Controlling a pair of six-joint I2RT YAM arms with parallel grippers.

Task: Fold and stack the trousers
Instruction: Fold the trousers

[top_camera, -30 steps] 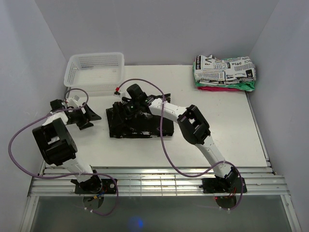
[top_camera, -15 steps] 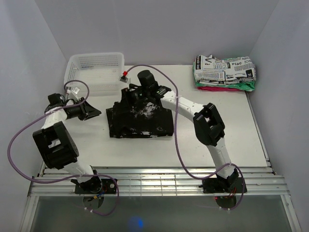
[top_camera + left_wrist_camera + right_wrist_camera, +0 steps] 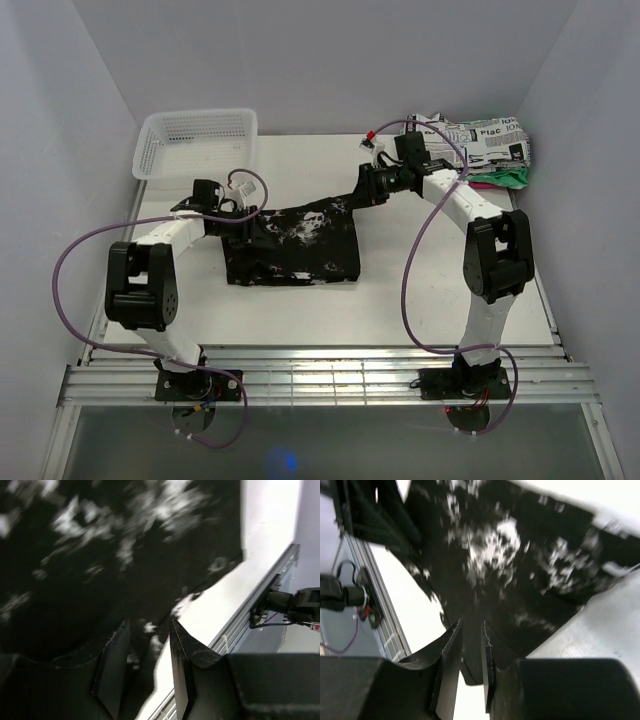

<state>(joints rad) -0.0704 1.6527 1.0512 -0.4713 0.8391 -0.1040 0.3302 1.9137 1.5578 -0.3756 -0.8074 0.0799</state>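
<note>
The trousers (image 3: 295, 250), black with white splotches, lie folded in the middle of the table. Their far edge lies below my two grippers. My left gripper (image 3: 240, 215) is at the far left corner, and the left wrist view has black fabric (image 3: 100, 570) beyond its jaws (image 3: 147, 625). My right gripper (image 3: 362, 190) is empty in the air near the far right corner. In the right wrist view its narrow jaws (image 3: 471, 625) hold nothing, with the trousers (image 3: 520, 555) beyond them.
A white mesh basket (image 3: 195, 148) stands at the back left. A stack of folded garments (image 3: 465, 148), newspaper print over red and green, sits at the back right. Metal rails (image 3: 320, 375) run along the near edge.
My left gripper swung in from the table's left to the trousers' far left corner. My right gripper moved from above the trousers to the right. Both jaws narrowed.
</note>
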